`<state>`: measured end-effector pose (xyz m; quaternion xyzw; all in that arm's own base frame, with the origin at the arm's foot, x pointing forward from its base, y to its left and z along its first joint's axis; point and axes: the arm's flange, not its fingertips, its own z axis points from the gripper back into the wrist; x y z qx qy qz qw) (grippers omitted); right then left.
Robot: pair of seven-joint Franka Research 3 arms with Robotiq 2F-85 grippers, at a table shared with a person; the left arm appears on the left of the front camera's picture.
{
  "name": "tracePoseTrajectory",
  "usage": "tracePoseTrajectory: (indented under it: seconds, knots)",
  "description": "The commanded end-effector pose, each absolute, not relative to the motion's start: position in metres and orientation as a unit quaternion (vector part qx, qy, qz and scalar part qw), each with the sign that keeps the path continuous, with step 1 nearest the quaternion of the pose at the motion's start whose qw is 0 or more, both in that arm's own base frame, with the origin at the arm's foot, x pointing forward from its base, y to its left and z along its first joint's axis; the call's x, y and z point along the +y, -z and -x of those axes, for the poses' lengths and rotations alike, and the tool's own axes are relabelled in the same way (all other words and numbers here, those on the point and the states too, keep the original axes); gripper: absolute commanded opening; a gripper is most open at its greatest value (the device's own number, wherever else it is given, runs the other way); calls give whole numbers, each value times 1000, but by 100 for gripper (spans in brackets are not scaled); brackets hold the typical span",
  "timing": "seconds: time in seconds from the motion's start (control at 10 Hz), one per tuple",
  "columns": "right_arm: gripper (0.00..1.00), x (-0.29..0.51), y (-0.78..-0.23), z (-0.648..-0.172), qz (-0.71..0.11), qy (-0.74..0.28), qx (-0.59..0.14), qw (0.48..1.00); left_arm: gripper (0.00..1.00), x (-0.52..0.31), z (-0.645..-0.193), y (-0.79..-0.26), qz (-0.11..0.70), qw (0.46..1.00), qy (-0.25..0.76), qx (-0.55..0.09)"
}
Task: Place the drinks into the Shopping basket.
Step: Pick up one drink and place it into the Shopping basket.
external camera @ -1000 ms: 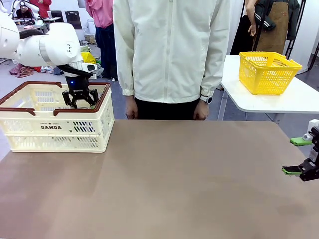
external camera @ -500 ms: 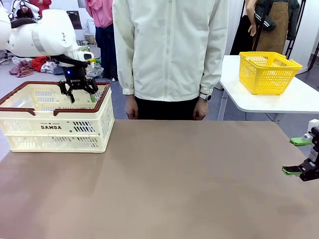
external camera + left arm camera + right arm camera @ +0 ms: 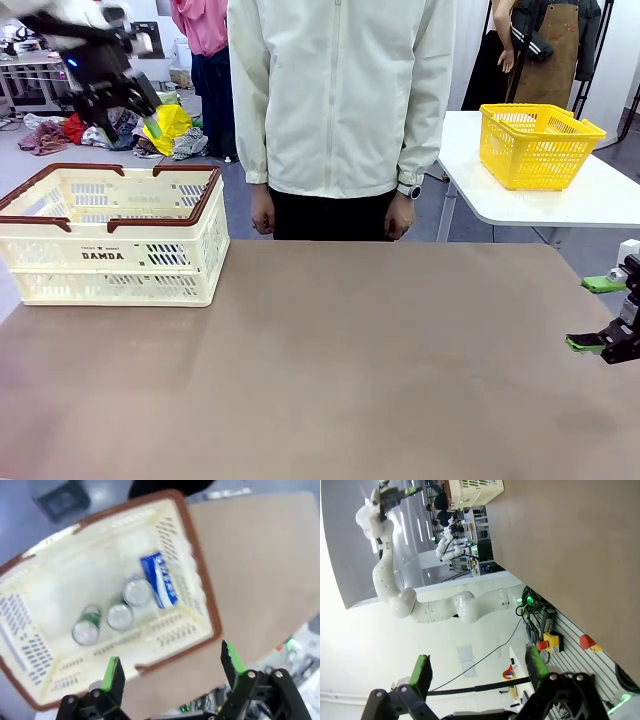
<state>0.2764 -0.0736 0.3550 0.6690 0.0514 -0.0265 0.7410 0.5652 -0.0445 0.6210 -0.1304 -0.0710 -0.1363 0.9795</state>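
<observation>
Left end effector now above Shopping basket

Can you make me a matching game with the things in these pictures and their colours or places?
Things:
1. big basket
2. small basket
3. blue can
4. left gripper

Matches:
A. yellow, on the white side table
B. lying inside the big basket
C. up in the air, jaws open
D. cream with a brown rim

Pairs: 1-D, 2-A, 3-B, 4-C
</observation>
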Motion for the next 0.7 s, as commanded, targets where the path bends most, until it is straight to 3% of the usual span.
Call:
tracePoseTrajectory:
  seconds: [0.0,0.1,0.3,0.5,0.6]
  knots:
    - [100,-73,-358,-275,-668,25,55,742,100,-12,-496,-635,201,952,219,-78]
    - [100,-73,-358,-275,-668,25,55,742,100,5,-460,-640,256,918,297,-62]
    - [100,-73,-358,-275,-668,25,55,742,100,41,-403,-624,329,892,294,-97]
    - [100,-73,-358,-275,-668,25,55,742,100,88,-377,-596,430,857,242,-145]
    - [100,-73,-358,-275,-668,25,55,742,100,117,-375,-578,505,825,161,-195]
